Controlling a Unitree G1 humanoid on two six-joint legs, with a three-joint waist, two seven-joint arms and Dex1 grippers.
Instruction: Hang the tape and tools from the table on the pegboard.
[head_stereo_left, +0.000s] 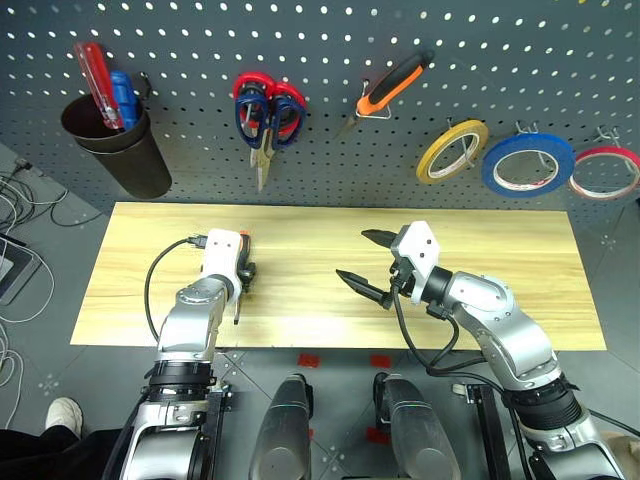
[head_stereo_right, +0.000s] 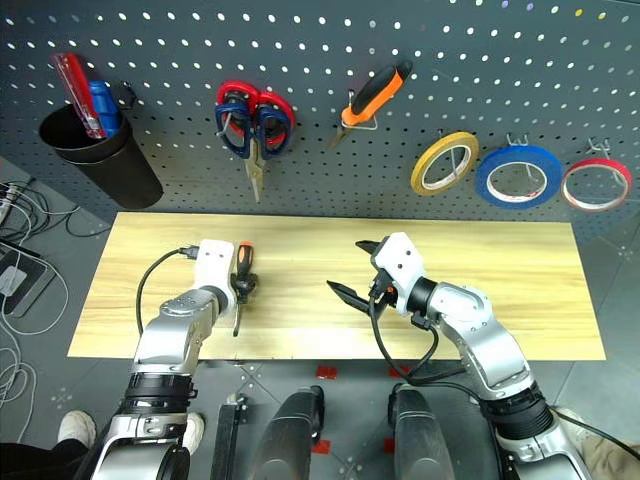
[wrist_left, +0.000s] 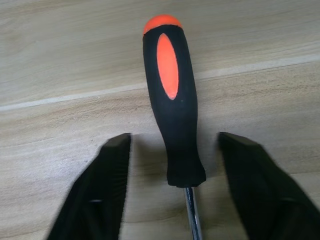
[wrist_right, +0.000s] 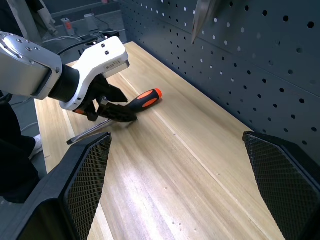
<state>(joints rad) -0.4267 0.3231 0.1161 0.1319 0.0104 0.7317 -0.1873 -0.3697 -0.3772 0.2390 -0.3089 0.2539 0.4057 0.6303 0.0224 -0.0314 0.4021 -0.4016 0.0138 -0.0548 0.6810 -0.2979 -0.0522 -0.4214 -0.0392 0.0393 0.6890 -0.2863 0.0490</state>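
Fingers (wrist_left: 107, 185) straddling screwdriver (wrist_left: 172, 100) handle, left part of table

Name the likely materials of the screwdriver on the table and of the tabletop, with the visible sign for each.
Screwdriver: handle looks like matte black rubbery plastic with glossy orange inserts; the thin shaft gleams like bare steel.
Table: pale wood or wood-look laminate, given the grain lines and plank seams; which of the two is unclear.

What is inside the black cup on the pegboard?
The cup holds a red screwdriver and a blue one, handles up. Their shafts and anything else lower inside are hidden by the cup's wall.
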